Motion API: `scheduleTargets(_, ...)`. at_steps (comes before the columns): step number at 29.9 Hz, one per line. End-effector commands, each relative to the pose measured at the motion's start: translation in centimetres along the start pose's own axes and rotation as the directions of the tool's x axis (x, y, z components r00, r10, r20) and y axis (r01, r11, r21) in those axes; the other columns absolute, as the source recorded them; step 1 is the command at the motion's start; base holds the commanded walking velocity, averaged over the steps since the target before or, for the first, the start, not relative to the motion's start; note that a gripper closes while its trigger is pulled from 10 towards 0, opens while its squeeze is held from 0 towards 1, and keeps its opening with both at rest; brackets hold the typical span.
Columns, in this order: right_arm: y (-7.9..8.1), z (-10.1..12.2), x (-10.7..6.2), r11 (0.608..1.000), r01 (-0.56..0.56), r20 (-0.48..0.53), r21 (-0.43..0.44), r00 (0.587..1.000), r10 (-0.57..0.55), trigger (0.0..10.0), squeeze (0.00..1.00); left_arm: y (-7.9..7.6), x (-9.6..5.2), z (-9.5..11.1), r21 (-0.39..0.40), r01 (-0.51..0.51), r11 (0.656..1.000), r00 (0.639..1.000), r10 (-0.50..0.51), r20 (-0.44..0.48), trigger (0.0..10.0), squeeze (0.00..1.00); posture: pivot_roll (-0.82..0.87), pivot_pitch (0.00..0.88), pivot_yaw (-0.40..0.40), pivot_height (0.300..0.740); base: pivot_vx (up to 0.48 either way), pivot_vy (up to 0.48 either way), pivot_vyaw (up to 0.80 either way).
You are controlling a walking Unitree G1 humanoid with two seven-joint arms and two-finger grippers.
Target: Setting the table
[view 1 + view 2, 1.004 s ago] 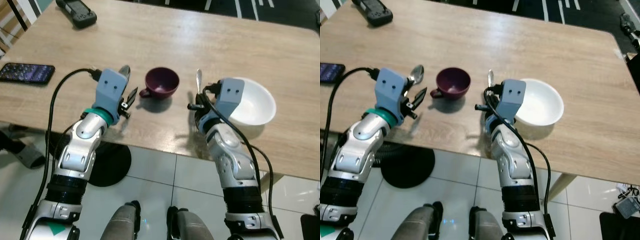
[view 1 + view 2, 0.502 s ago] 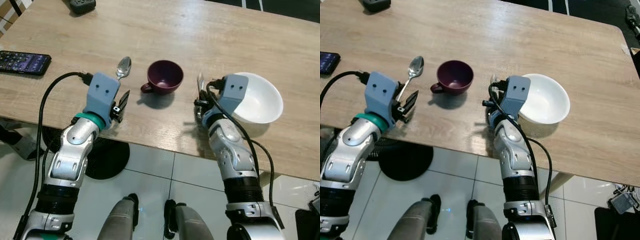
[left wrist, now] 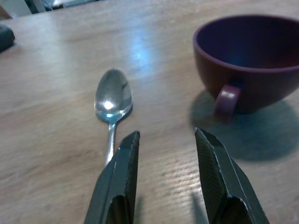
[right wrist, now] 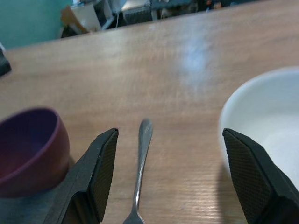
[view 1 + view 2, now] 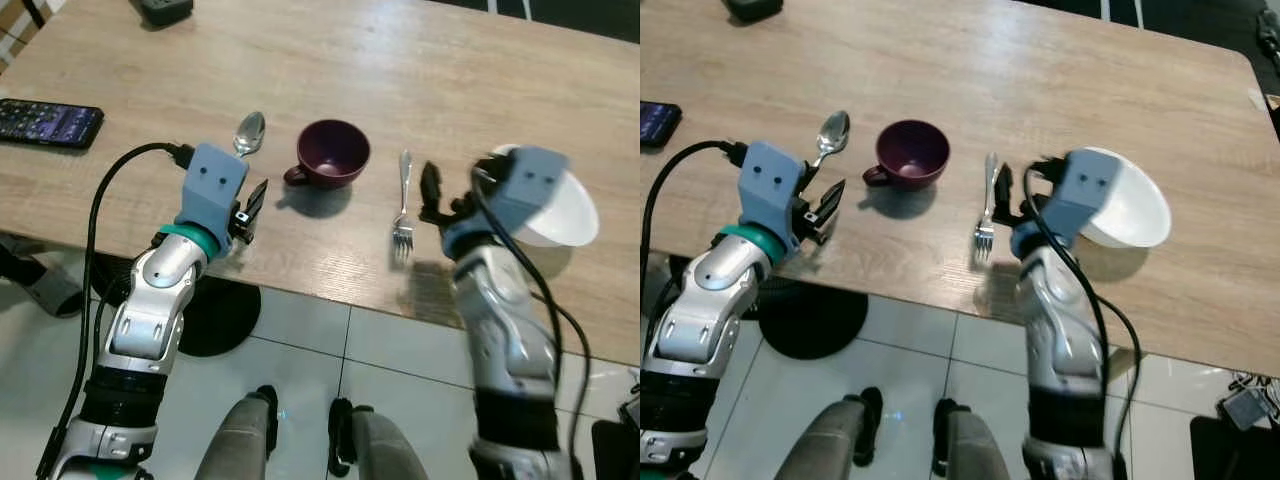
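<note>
A silver spoon lies on the wooden table, left of a purple cup. A silver fork lies between the cup and a white bowl, tines toward the table's near edge. My left gripper hovers open just short of the spoon's handle, with the spoon and cup ahead of its fingers. My right gripper is wide open beside the fork, between the fork and the bowl, holding nothing.
A black phone lies at the table's left edge and a dark remote at the far left. The table's near edge runs just below both grippers, with tiled floor and a round black base beneath.
My right gripper has pulled to the right off the fork, which now lies in plain view on the table. The left arm has hardly moved. The camera shifted slightly.
</note>
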State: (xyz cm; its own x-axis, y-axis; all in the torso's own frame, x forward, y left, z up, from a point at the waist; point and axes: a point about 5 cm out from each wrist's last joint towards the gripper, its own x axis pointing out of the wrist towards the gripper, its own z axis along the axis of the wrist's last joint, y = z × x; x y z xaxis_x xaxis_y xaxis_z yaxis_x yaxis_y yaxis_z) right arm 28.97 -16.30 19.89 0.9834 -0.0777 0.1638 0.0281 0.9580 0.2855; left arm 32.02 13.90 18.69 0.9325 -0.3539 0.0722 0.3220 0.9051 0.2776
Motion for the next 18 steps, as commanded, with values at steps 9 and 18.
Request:
scheduleTargets(9, -0.9, 2.1, -1.4, 0.999, -0.038, 0.070, -0.019, 0.997, 0.039, 10.0, 0.00, -1.2, 0.4, -0.6, -0.014, 0.043, 0.999, 0.999, -0.044, -0.027, 10.0, 0.00, 0.12, 0.156, 0.018, 0.740, 0.000, 0.000, 0.00)
scheduleTargets(18, -7.3, 2.4, -0.6, 0.940, 0.328, 0.105, -0.094, 0.942, -0.318, 10.0, 0.00, -0.8, 1.1, -0.1, 0.002, 0.010, 1.000, 1.000, -0.010, 0.002, 10.0, 0.00, 0.13, 0.116, -0.002, 0.740, 0.000, 0.000, 0.00)
